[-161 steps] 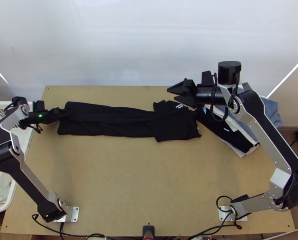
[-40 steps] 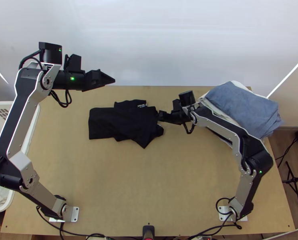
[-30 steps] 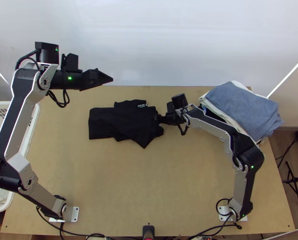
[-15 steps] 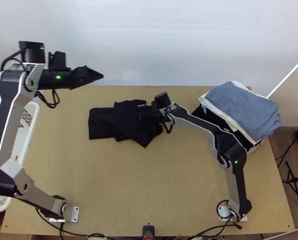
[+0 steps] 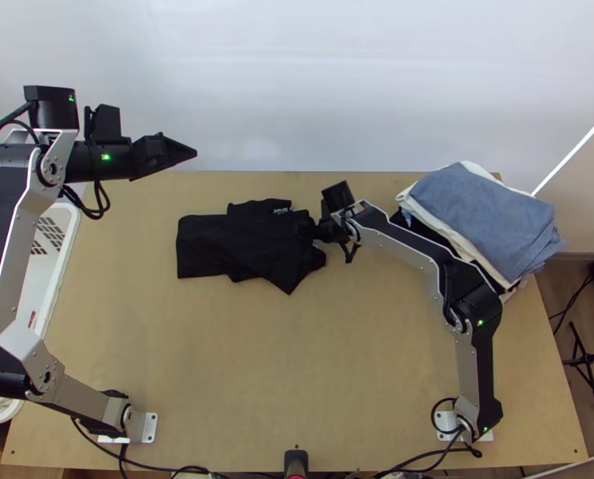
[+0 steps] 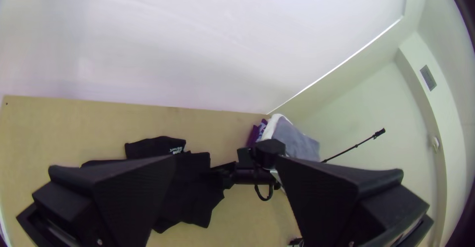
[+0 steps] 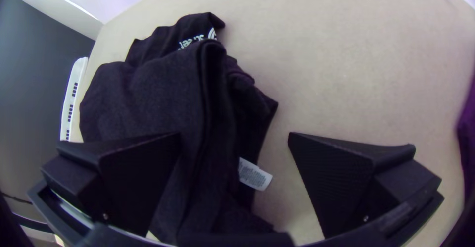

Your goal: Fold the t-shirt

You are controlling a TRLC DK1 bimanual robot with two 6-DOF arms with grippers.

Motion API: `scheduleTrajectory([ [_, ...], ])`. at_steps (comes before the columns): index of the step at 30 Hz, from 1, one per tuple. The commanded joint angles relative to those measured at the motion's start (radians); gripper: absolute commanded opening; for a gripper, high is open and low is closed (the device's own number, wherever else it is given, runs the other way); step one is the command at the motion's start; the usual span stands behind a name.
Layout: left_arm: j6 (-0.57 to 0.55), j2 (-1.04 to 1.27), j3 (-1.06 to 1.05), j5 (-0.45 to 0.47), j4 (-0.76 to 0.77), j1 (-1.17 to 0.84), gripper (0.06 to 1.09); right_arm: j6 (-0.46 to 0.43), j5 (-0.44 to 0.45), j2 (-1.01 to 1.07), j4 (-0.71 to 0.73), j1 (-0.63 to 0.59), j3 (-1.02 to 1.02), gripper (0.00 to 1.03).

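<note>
And here's the black t-shirt (image 5: pixel 237 247), soft, folded, unevenly blocky, at the desk's (image 5: pixel 297 359) eleven o'clock; right pincer (image 5: pixel 303 230) wide at its three, left pincer (image 5: pixel 192 152) wide towards eleven.

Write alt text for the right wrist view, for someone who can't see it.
A folded black t-shirt lies slightly rumpled on the table, its white tag sticking out. The right end effector is open in the foreground, fingers wide apart, gripping nothing.
</note>
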Motion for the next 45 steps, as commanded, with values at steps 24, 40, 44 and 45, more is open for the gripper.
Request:
scheduleTrajectory([
  [24, -0.006, -0.016, 0.027, 0.0, -0.019, 0.04, 1.04, 0.186, -0.005, 0.028, -0.021, 0.064, 0.271, 0.03],
  [40, -0.007, 0.013, 0.027, 0.0, -0.01, 0.014, 1.04, 0.292, -0.133, -0.205, -0.251, -0.169, 0.64, 0.02],
  [44, -0.004, 0.01, 0.027, 0.0, -0.008, 0.015, 1.04, 0.295, -0.13, -0.228, -0.273, -0.242, 0.67, 0.03],
  [45, -0.006, 0.01, 0.027, 0.002, -0.008, 0.015, 1.04, 0.295, -0.13, -0.236, -0.277, -0.261, 0.67, 0.02],
])
